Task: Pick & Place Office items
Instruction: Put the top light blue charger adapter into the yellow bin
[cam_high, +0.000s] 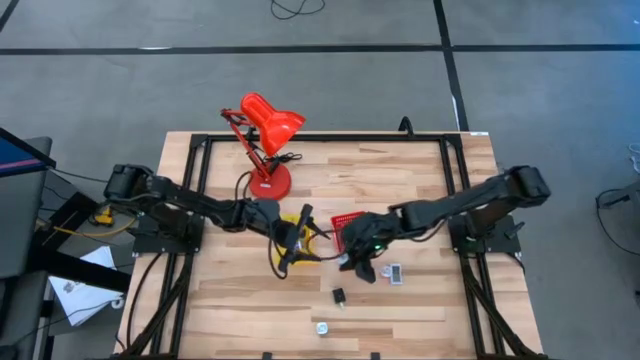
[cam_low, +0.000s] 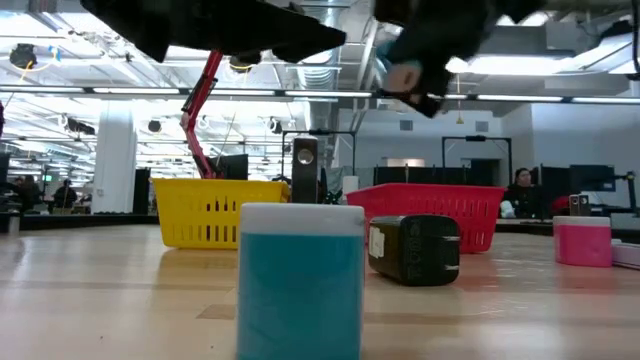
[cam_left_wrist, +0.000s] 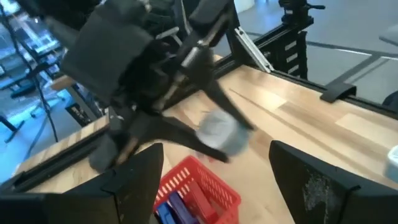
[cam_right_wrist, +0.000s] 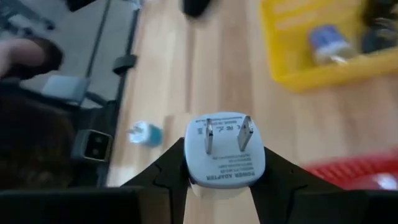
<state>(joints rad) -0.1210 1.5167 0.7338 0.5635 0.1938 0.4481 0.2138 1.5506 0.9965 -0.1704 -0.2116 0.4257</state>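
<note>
My right gripper (cam_right_wrist: 225, 177) is shut on a white power adapter (cam_right_wrist: 225, 149) and hovers over the table just near of the red tray (cam_high: 350, 222). In the low view the adapter (cam_low: 402, 76) hangs high above the table. My left gripper (cam_left_wrist: 216, 152) is open over the yellow tray (cam_high: 300, 225), which holds a blue piece (cam_right_wrist: 326, 38). The red tray (cam_left_wrist: 199, 186) holds blue pieces. On the wood lie a teal-and-white block (cam_low: 300, 280), a black adapter (cam_low: 415, 248) and a pink-and-white block (cam_low: 582, 240). My right gripper pinches the white adapter's body by its two opposite sides (cam_right_wrist: 194, 168) between the two fingers, coming from above and pointing down. The face with the two metal prongs (cam_right_wrist: 224, 134) looks back up at the wrist. The adapter is lifted clear of the table.
The red desk lamp (cam_high: 265, 140) stands on the far-left part of the table, behind the yellow tray. Both arms meet at the table's middle, grippers close together. Loose pieces lie toward the near edge: pink-and-white (cam_high: 395, 273), black (cam_high: 339, 296), teal-and-white (cam_high: 322, 327).
</note>
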